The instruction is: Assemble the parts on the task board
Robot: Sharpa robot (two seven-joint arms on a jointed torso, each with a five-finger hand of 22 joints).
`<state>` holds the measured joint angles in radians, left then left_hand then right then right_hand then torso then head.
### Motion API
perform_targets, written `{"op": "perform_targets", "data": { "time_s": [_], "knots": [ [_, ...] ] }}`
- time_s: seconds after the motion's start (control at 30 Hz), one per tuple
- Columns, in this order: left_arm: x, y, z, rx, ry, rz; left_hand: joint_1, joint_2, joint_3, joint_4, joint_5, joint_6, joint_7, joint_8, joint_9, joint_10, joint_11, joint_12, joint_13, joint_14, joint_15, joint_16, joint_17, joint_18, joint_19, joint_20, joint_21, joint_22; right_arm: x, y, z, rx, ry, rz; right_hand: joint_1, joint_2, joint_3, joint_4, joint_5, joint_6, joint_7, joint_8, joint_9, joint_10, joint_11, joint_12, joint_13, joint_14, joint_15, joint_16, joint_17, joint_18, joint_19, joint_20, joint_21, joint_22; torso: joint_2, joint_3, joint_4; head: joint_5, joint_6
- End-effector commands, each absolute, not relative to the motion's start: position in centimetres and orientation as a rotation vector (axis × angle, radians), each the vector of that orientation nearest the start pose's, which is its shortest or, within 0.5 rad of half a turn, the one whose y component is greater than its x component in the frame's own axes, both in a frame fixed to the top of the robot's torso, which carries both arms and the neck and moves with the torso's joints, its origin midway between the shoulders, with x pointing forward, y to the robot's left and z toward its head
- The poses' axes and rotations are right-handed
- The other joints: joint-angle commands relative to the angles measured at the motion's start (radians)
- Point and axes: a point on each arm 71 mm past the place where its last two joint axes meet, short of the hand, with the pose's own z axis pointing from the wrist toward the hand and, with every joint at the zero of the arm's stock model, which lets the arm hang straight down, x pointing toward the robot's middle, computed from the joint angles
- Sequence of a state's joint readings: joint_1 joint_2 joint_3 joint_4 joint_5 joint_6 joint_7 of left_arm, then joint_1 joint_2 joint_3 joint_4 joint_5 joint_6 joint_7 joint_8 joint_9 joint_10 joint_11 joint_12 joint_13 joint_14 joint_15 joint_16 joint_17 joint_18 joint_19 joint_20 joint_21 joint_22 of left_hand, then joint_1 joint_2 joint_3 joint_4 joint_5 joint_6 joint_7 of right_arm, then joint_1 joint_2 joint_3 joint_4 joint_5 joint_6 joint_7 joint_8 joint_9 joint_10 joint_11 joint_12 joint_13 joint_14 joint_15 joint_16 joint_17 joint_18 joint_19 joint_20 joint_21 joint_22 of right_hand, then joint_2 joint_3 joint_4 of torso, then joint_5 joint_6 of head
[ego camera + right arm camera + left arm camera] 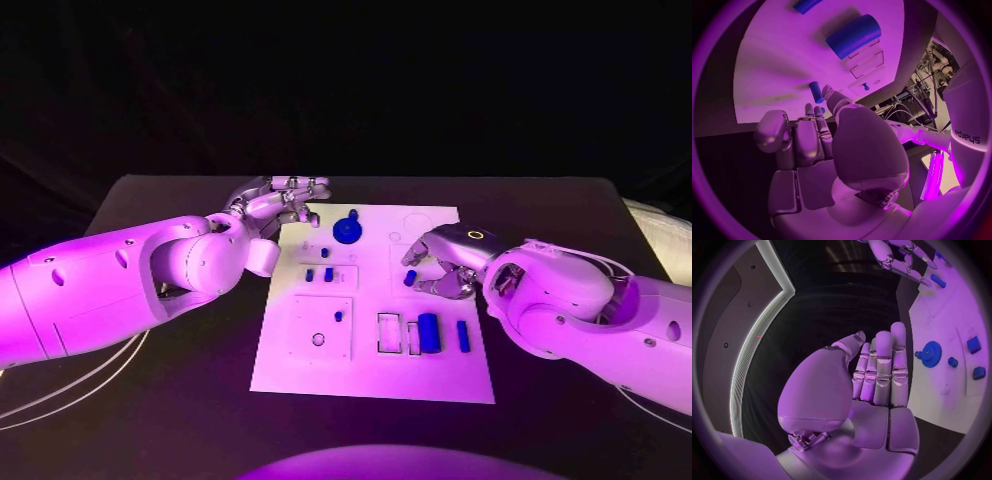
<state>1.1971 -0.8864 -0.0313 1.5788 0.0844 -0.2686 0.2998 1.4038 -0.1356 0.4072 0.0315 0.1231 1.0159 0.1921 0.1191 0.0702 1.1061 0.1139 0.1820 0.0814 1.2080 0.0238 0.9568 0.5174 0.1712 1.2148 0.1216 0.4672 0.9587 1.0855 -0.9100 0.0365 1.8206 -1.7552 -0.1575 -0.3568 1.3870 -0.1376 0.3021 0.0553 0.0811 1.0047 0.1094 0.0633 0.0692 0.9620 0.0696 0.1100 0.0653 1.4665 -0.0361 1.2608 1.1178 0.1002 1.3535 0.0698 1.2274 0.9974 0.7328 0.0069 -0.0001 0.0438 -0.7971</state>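
We start at the left: the left hand (283, 204) hangs at the board's ten o'clock corner, fingers straight and side by side, nothing in them, as the left wrist view shows (879, 375). Just beside it, on the task board (375, 375) toward twelve o'clock, sits the blue gear (348, 230), with a small blue peg just above it. Moving toward the centre, we see three small blue parts (326, 273) standing in a cluster. Lower, toward six o'clock, a tiny blue piece (339, 316) sits in a square recess, then the big blue cylinder (427, 327) and a slimmer blue bar (463, 335) beside it. On the right, at three o'clock, the right hand (441, 262) is curled over the board's edge, and a short blue pin (410, 277) lies at its fingertips (820, 111). It does not actually pinch that pin.
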Motion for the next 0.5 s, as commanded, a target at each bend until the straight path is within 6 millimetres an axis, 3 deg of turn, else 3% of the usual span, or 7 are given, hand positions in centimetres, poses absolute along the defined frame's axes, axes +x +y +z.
{"op": "perform_targets", "data": {
  "time_s": [0.03,0.27,0.5],
  "knots": [
    [47.79,20.98,-17.97,-1.244,1.511,-1.599,0.002,0.006,-0.004,-0.004,0.002,-0.006,-0.002,0.006,-0.001,-0.004,0.001,0.005,0.0,-0.006,0.001,0.007,-0.002,0.01,-0.007,0.0,-0.004,-0.002,41.78,-15.32,-19.0,-0.407,1.741,0.495,0.016,0.009,0.007,0.003,-0.006,0.014,-0.001,0.003,0.002,0.021,0.001,0.013,0.001,0.032,0.001,-0.003,-0.001,0.009,0.002,-0.002,-0.007,-0.001,0.0,-0.001,-0.0001,0.0,0.0],
    [47.78,20.96,-17.98,-1.244,1.515,-1.599,0.002,0.006,-0.004,-0.004,0.002,-0.007,-0.002,0.006,-0.001,-0.004,0.001,0.006,0.0,-0.006,0.001,0.007,-0.002,0.01,-0.007,0.0,-0.004,-0.002,41.95,-14.83,-19.38,-0.418,1.756,0.499,0.024,0.036,0.042,0.008,-0.017,0.072,0.003,0.017,0.009,0.125,-0.004,0.057,0.004,0.033,0.019,-0.001,0.0,0.006,0.01,0.013,-0.001,0.009,0.001,-0.0008,0.0016,0.001,-0.005],
    [47.78,21.0,-17.99,-1.245,1.516,-1.597,0.002,0.006,-0.004,-0.004,0.002,-0.007,-0.002,0.006,-0.001,-0.004,0.001,0.006,0.0,-0.006,0.001,0.007,-0.002,0.01,-0.007,0.0,-0.004,-0.002,41.98,-14.65,-19.49,-0.424,1.758,0.498,0.039,0.05,0.079,-0.002,-0.026,0.138,0.001,0.04,0.022,0.214,-0.014,0.077,0.009,0.033,0.013,0.002,0.003,0.004,0.02,0.011,0.012,0.028,0.0,-0.0009,-0.0004,0.004,-0.009]
  ]
}}
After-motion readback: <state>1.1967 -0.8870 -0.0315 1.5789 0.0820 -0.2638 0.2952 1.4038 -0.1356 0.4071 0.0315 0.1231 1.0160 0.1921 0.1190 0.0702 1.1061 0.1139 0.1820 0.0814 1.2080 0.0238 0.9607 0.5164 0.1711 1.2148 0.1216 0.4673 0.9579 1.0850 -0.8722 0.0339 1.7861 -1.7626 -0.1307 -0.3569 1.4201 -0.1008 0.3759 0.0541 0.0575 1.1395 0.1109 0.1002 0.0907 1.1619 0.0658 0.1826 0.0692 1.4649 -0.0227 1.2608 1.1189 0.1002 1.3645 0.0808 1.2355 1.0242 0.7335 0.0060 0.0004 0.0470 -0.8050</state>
